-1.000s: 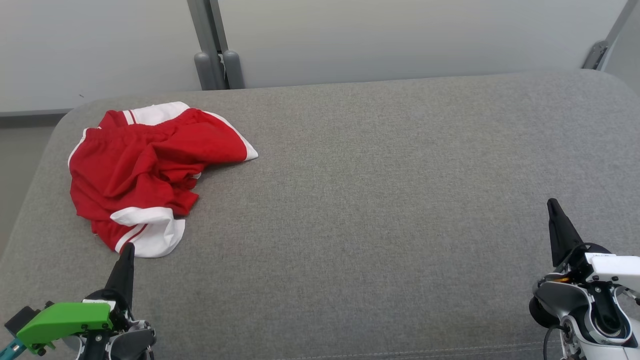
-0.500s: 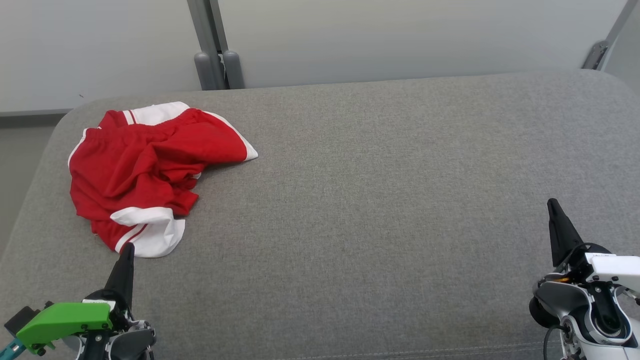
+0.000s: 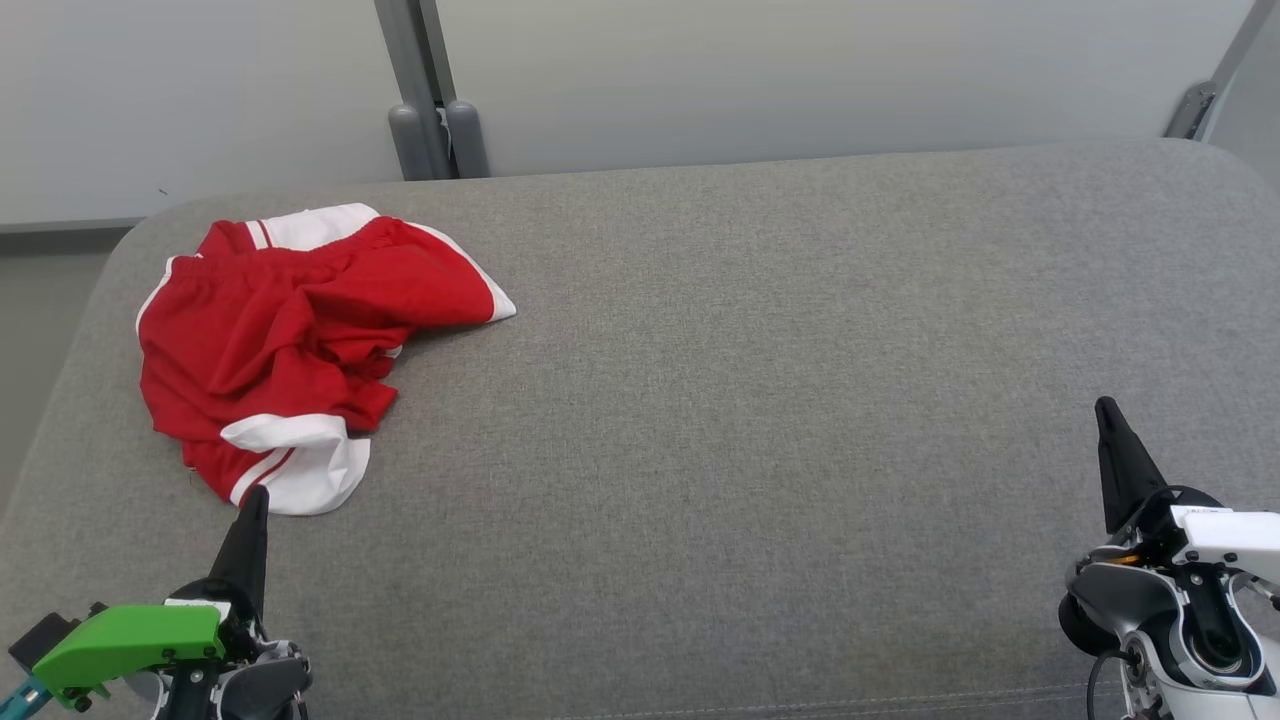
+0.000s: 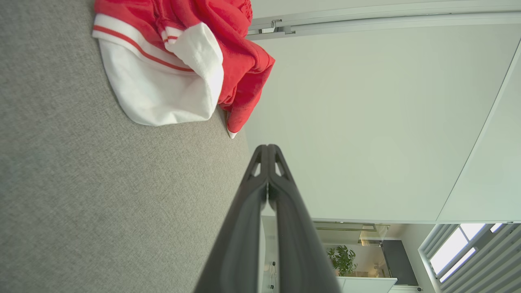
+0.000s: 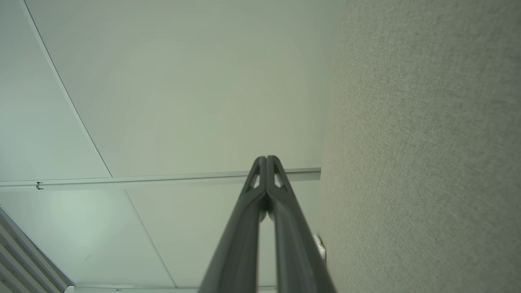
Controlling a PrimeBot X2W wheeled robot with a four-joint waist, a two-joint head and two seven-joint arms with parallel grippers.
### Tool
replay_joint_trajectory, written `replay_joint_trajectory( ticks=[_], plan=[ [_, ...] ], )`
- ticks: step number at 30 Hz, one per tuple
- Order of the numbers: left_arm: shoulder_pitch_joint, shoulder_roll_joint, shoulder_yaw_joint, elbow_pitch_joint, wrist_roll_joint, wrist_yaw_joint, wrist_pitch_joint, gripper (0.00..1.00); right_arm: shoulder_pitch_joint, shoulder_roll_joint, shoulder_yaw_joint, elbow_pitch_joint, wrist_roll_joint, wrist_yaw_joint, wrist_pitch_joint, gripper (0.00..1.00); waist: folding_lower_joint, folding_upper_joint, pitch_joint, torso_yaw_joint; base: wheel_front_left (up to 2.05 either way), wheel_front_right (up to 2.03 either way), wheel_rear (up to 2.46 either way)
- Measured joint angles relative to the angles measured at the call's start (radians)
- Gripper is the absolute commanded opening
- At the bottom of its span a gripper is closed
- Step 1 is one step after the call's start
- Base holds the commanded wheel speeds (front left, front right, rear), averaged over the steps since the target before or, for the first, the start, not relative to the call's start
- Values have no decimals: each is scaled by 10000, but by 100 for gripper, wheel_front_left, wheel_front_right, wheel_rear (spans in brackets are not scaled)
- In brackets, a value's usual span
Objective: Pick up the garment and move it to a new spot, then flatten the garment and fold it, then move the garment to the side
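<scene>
Garment (image 3: 290, 330) crumpled, on grey cushion (image 3: 750, 400) — ungripped

A broad padded surface (image 3: 760, 400) covered in grey woven fabric is seen, with rounded far corners and a stitched seam along its near edge; whether it is a sofa seat or a bench cannot be told. The garment (image 3: 280, 330) is laid on it, crumpled in a heap near the far left corner, with white panels at its near and far ends.
</scene>
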Motion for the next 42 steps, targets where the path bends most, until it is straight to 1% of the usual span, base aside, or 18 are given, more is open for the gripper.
replay_joint_trajectory(
  ticks=[42],
  plan=[
    [0, -40, 23, 0, 2, 0, 75, 0, 0, 8, -23, 0, -13, 0, 8, 0, 0, 0, 0, 0, 0, 0, 0]
  ],
)
